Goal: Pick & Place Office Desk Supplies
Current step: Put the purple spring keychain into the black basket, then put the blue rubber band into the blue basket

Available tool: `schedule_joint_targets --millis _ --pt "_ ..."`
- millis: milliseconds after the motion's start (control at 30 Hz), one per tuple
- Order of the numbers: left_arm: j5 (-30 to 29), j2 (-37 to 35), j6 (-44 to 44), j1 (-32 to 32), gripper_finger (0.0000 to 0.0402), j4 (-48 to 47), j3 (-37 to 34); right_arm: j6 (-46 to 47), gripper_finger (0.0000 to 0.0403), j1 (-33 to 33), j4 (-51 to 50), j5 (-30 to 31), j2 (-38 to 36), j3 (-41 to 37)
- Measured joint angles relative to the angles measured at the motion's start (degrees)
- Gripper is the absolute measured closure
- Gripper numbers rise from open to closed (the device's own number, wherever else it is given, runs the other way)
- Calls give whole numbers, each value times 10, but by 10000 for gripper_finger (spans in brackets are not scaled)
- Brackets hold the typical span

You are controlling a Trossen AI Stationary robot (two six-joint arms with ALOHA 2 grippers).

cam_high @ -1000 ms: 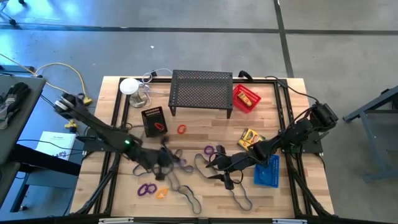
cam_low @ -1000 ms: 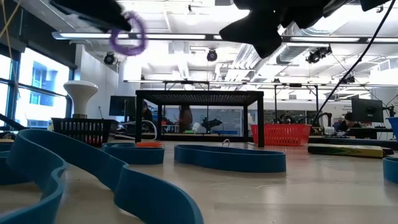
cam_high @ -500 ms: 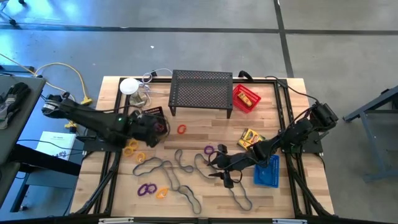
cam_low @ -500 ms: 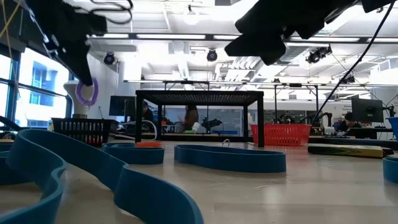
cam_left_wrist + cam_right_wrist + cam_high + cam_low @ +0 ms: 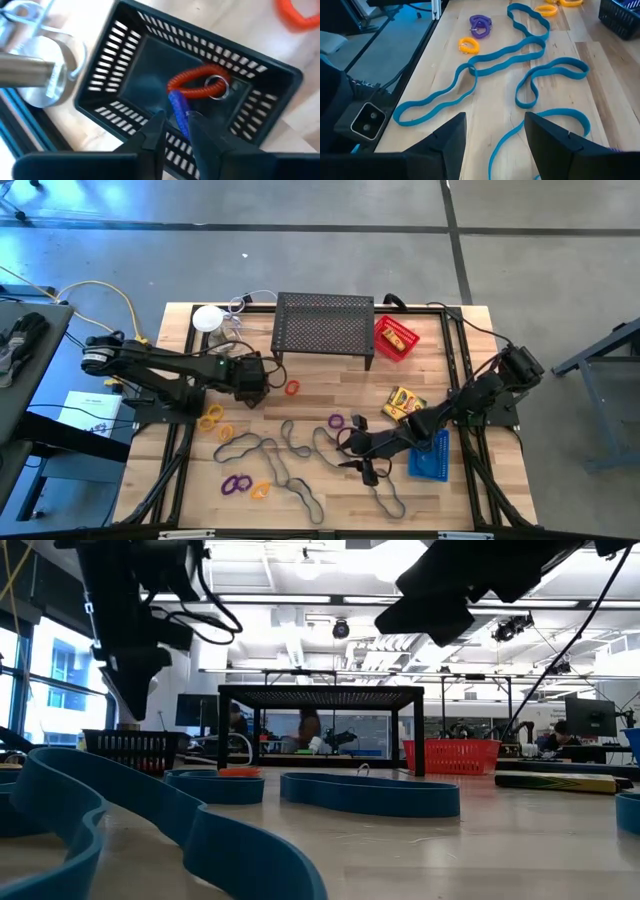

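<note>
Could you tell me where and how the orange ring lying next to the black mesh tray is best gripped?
Probably from straight above, closing the fingers across one side of the orange ring. It lies flat on the wooden table, clear of the black mesh tray, with its open middle leaving room for one finger inside and one outside.

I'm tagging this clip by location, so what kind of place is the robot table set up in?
Probably an open-plan robotics lab or workshop. The low view shows exposed ceiling ducts, rows of monitors and benches behind the table, and the high view shows a bare concrete floor.
</note>
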Motion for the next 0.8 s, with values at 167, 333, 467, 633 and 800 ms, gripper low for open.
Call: schedule_joint_targets --millis 167,333,467,633,800 --pt "-8 -17 0 -14 305 -6 2 0 215 0 -15 0 0 0" --pt "-17 -52 0 -52 303 3 9 -23 215 6 -45 -3 39 -1" --pt "-35 -66 5 -98 302 57 9 -35 215 13 -14 -4 91 -1" --pt "-35 -60 27 -153 302 150 9 -28 215 13 42 -13 119 0" --pt "-32 -46 59 -213 302 288 9 11 215 6 42 -51 143 0"
